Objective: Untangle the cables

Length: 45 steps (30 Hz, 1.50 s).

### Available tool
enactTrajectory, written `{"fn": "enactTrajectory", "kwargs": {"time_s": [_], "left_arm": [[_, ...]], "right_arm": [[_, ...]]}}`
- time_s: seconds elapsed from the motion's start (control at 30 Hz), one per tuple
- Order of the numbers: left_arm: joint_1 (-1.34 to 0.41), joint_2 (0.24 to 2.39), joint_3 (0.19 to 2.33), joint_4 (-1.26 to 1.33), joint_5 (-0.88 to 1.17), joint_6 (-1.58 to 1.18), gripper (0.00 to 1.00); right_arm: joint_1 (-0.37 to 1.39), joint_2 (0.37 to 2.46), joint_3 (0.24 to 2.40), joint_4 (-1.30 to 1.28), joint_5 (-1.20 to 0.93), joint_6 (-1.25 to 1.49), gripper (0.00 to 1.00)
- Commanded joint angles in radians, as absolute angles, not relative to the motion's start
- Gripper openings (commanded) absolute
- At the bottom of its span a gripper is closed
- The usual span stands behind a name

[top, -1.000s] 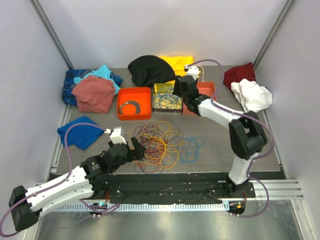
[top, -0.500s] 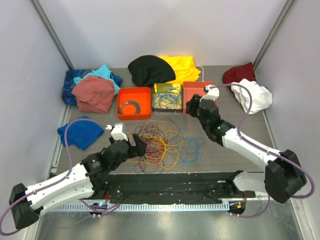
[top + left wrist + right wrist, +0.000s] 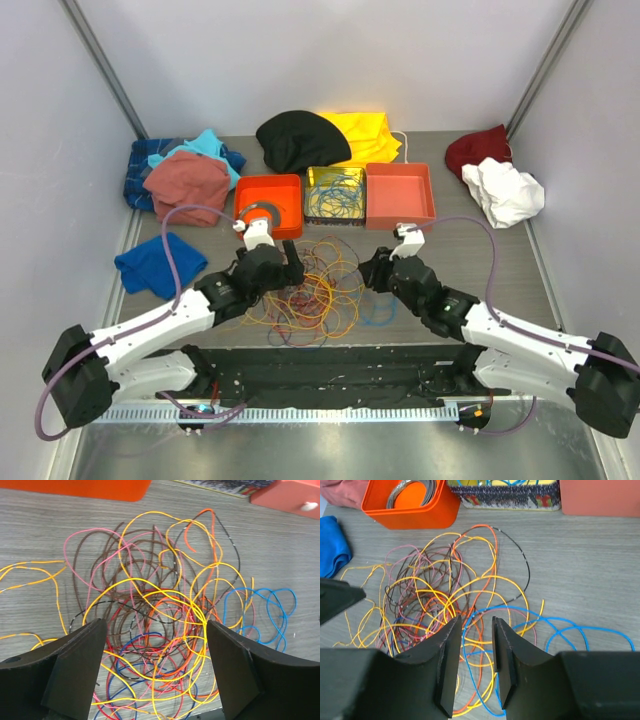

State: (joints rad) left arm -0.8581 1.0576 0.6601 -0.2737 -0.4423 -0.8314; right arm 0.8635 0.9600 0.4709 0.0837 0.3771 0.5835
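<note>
You are holding the left gripper (image 3: 155,627) with jaws wide and the right gripper (image 3: 474,622) with jaws narrow, both empty, over the cables (image 3: 315,290) lying tangled on the counter (image 3: 480,250), the orange bin (image 3: 415,515) carrying a grey ring (image 3: 412,487), the patterned tin (image 3: 505,501) carrying more of them

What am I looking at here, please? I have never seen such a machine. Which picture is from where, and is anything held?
Two robot arms stand at a table's near edge. One camera looks from above; the other two sit on the wrists. The left gripper is wide open above a pile of thin coloured cables. The right gripper leaves only a narrow gap. Neither seems to hold anything. Behind lies an orange tray with a grey ring.
</note>
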Motion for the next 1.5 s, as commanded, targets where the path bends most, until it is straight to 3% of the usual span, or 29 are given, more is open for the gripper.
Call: {"fn": "enactTrajectory", "kwargs": {"time_s": [0.0,0.17,0.33,0.83,0.93,1.03,1.07,1.13,1.17,1.33,1.47], "left_arm": [[-0.813,1.052,0.699,-0.311,-0.425,-0.87,0.84],[-0.724,0.876,0.632,-0.469,-0.511,-0.911,0.86],[-0.51,0.816,0.595,-0.522,-0.399,-0.926,0.88],[-0.331,1.173,0.557,-0.413,-0.302,-1.0,0.89],[-0.319,1.171,0.54,-0.385,-0.275,-1.006,0.8],[-0.319,1.102,0.535,-0.391,-0.278,-1.003,0.58],[-0.319,1.076,0.538,-0.399,-0.279,-0.996,0.43],[-0.319,0.969,0.548,-0.417,-0.293,-0.971,0.25],[-0.319,0.919,0.572,-0.448,-0.299,-0.966,0.04],[-0.325,0.694,0.693,-0.457,-0.27,-0.925,0.0],[-0.342,0.721,0.843,-0.437,-0.172,-0.893,0.0]], "right_arm": [[0.874,0.891,0.42,0.074,0.361,0.623,0.38],[0.874,0.861,0.37,0.084,0.348,0.632,0.37],[0.877,0.893,0.368,0.11,0.336,0.621,0.37],[0.876,0.861,0.341,0.103,0.341,0.626,0.36],[0.877,0.839,0.33,0.089,0.354,0.624,0.36],[0.876,0.828,0.327,0.086,0.36,0.62,0.36],[0.877,0.827,0.327,0.086,0.36,0.618,0.36],[0.877,0.833,0.328,0.087,0.359,0.617,0.35],[0.876,0.834,0.33,0.086,0.357,0.615,0.34],[0.877,0.851,0.35,0.095,0.354,0.601,0.33],[0.877,0.868,0.4,0.077,0.35,0.58,0.32]]}}
